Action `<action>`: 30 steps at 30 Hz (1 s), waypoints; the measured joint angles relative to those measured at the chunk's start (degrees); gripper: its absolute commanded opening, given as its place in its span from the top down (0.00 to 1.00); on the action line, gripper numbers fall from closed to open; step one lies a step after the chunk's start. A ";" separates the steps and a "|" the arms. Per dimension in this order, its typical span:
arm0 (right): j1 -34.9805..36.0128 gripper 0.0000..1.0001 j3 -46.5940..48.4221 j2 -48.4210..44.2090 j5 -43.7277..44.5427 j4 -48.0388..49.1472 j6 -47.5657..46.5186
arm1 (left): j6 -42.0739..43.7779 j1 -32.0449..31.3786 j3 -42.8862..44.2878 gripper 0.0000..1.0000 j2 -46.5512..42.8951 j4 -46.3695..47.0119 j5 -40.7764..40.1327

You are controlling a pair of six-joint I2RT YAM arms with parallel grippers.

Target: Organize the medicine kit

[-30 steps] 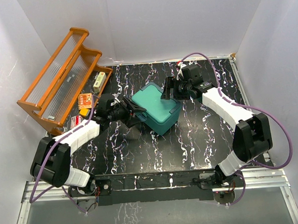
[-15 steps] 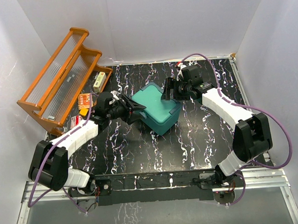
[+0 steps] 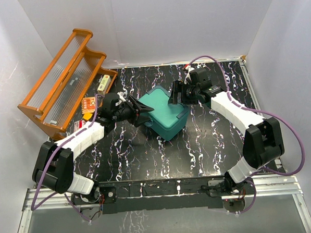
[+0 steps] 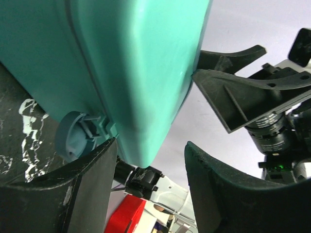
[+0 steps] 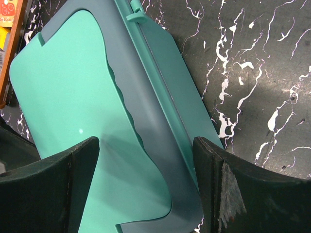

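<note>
The medicine kit [image 3: 166, 113] sits near the middle of the black marbled worktop [image 3: 209, 140], lid down, turned cornerwise to the arms; the left gripper [image 3: 145, 111] is at its left corner, jaws partly apart and straddling that corner; one finger lies close against the teal wall and the other stands clear of it, so nothing is clamped; the right gripper [image 3: 174, 97] is over the kit's far side, jaws spread wide above the lid, holding nothing; an orange rack [image 3: 59, 80] stands at the far left, with small boxes [image 3: 104, 85] just beside it.
</note>
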 measured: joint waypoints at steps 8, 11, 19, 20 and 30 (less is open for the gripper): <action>0.00 0.25 0.00 0.04 0.00 0.00 -0.02 | 6.01 0.00 3.28 0.21 -0.66 -9.66 -2.67; 0.00 0.25 0.00 0.15 0.00 0.00 0.00 | 7.43 0.00 3.28 0.13 -1.66 -12.66 -4.55; 0.02 0.25 0.00 0.76 -0.22 0.00 0.00 | 9.14 0.00 3.32 0.08 -2.45 -16.28 -7.30; 0.02 0.25 0.00 0.83 -0.24 0.00 0.00 | 9.16 0.00 3.32 0.08 -2.29 -16.02 -7.26; -0.37 0.25 0.00 0.98 0.96 0.17 -0.17 | 6.27 0.55 2.34 0.08 3.26 -5.11 -2.03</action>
